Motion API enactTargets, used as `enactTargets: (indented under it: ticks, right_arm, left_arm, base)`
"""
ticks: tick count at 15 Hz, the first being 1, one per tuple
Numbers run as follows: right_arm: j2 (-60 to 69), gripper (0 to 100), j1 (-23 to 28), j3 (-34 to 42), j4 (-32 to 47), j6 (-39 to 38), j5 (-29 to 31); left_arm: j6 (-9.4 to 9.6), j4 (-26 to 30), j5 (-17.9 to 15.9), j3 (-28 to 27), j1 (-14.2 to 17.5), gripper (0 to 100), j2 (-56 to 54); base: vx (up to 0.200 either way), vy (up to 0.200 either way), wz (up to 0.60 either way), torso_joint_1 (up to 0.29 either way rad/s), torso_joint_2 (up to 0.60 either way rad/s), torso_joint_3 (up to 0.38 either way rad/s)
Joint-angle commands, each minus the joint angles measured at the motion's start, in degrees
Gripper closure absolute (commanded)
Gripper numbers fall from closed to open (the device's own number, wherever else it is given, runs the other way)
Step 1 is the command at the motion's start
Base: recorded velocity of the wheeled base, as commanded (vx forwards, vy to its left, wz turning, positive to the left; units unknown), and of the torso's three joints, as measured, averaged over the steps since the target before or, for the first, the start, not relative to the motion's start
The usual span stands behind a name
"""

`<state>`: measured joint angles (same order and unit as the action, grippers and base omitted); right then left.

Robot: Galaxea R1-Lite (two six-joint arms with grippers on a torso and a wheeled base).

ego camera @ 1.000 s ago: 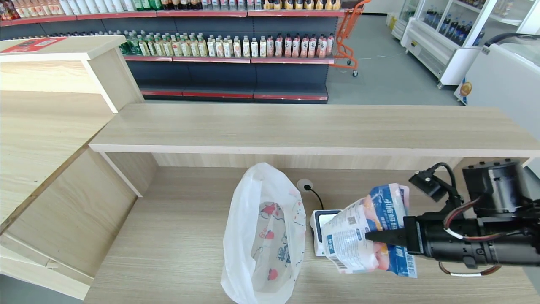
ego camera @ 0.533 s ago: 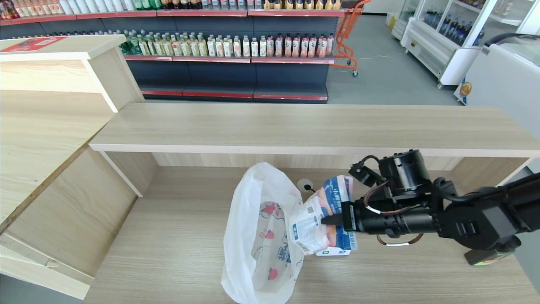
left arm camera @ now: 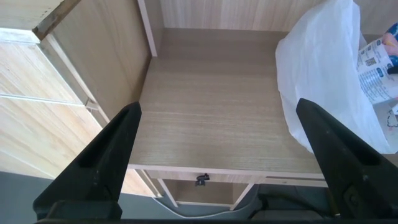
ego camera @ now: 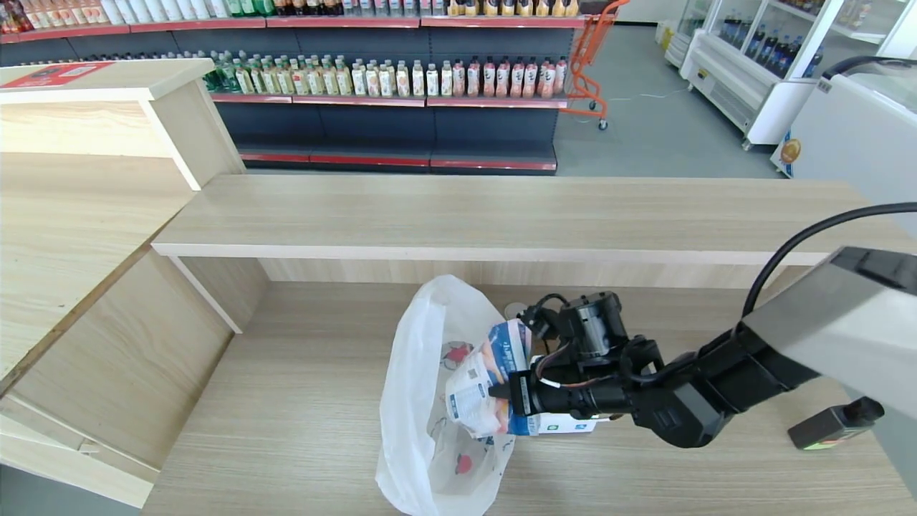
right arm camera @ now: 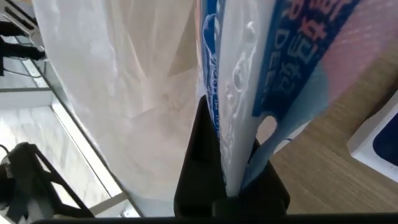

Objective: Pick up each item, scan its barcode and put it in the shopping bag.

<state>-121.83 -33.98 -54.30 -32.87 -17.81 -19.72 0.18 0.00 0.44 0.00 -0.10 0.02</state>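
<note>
Right jaws clamp the packet over the mouth of the bag just ahead of them, scanner behind beneath the wrist, so scanning looks done and only the drop is left; left jaws gape, empty.

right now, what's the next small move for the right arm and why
Probably lower the packet a little further into the bag, then open the jaws: they are shut on the packet, which hangs at the bag's open mouth, seemingly not yet resting inside.
</note>
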Motion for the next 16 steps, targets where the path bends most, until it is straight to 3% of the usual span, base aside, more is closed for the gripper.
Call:
enactTargets:
  ticks: [1, 3, 4, 8, 13, 16]
  right_arm:
    - [-4.6, 100, -0.7, -0.7, -0.8, 2.7, 0.7]
    - [-5.3, 100, -0.7, -1.5, -2.4, 2.9, 0.8]
    - [-5.5, 0, -0.7, -2.0, -2.4, 2.9, 0.8]
    - [-2.0, 0, -0.5, -5.3, -2.6, -2.5, 0.4]
    - [9.2, 0, 3.7, 4.2, -2.2, -12.6, 0.3]
    - [24.5, 0, 6.4, 13.2, -0.2, -13.7, -1.7]
  left_arm:
    - [-0.01, 0.0, 0.1, 0.0, 0.0, 0, 0.1]
    - [-0.01, 0.0, 0.0, 0.0, 0.0, 0, 0.1]
    - [-0.01, 0.0, 0.0, 0.0, 0.0, 0, 0.1]
    - [-0.01, 0.0, 0.1, 0.0, 0.0, 0, 0.1]
    - [-0.01, 0.0, 0.0, 0.0, 0.0, 0, 0.1]
    - [-0.01, 0.0, 0.1, 0.0, 0.0, 0, 0.1]
  base:
    - [0.000, 0.000, 0.00, 0.000, 0.00, 0.000]
    - [0.000, 0.000, 0.00, 0.000, 0.00, 0.000]
    - [0.000, 0.000, 0.00, 0.000, 0.00, 0.000]
    - [0.000, 0.000, 0.00, 0.000, 0.00, 0.000]
    - [0.000, 0.000, 0.00, 0.000, 0.00, 0.000]
    - [0.000, 0.000, 0.00, 0.000, 0.00, 0.000]
